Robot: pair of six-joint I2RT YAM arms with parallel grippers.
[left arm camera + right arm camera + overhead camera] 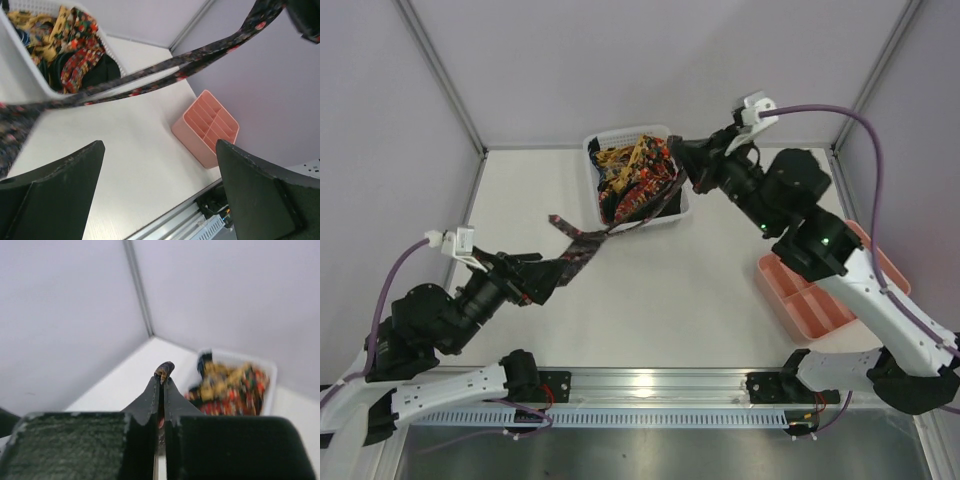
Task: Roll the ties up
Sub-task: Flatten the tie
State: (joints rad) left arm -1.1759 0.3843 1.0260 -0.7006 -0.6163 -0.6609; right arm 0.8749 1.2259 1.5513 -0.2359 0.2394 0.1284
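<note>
The right end effector [678,178] is pinched tight on one tie [582,245] above the right rim of the basket [620,133]. The tie stretches left and nearer over the desk [700,290], ending beside the left end effector [535,272], which gapes wide. More ties [632,165] fill the basket at far centre.

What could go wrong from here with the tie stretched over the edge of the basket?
1. The right pincer is shut on only a small tip of the tie, so the fabric may slip out.
2. The tie crosses the rim of the white basket; pulling might drag or tip it.
3. The left pincer is open, so the other end is probably not held.
</note>
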